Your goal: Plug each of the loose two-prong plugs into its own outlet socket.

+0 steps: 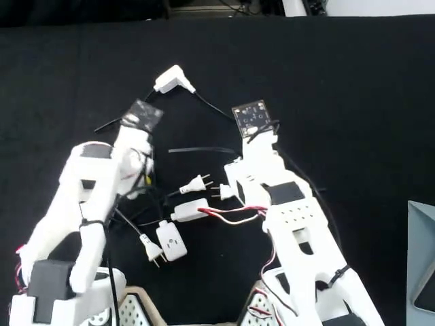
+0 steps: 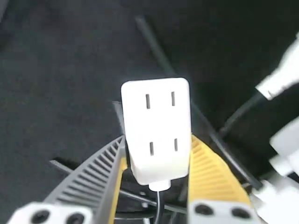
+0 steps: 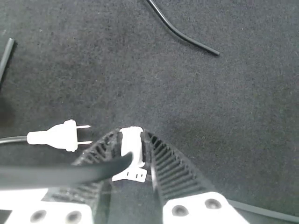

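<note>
Alignment decides this step: left tool [image 2: 157, 140] clamps the white plastic outlet block [image 2: 156, 121] in its jaws, right tool [image 3: 131, 135] grips a white two-prong plug [image 3: 131, 145]; the plug should meet the block's slotted face squarely before any pushing.

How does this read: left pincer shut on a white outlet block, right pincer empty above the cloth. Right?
One error: the right pincer is not empty; the right wrist view shows it shut on a white plug. The left pincer is shut on the white outlet block, as stated.
</note>
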`<state>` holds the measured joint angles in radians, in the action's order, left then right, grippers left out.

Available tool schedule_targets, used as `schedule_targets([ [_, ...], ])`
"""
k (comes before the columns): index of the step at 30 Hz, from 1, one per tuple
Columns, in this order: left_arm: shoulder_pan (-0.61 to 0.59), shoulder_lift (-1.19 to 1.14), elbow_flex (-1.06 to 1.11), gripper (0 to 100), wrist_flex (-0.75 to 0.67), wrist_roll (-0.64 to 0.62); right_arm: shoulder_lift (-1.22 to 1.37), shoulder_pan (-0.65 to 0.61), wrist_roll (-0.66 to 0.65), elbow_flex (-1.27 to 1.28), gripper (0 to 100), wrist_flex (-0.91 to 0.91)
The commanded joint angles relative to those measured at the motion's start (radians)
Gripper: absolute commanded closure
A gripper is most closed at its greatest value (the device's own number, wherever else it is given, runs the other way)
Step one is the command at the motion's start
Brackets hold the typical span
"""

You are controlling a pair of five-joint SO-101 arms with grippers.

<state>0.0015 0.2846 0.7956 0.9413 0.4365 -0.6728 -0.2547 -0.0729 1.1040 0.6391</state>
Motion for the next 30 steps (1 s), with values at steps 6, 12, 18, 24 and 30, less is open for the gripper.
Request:
schedule_targets([
  [6,0.045,0.048,0.091,83,-0.035,0.051,-0.001,0.006,-0.009,-0.041,98.5,-0.017],
  [12,-0.053,0.052,0.041,73,-0.018,0.015,-0.001,0.006,-0.009,-0.041,98.5,-0.018],
  [18,-0.117,0.052,-0.073,73,0.132,0.015,-0.001,0.006,-0.009,-0.041,98.5,-0.020],
  [24,-0.159,0.046,-0.065,73,0.140,0.049,-0.001,0.006,-0.009,-0.041,98.5,-0.020],
  [30,-0.154,0.052,-0.038,73,0.091,0.051,-0.001,0.006,-0.009,-0.041,98.5,-0.020],
])
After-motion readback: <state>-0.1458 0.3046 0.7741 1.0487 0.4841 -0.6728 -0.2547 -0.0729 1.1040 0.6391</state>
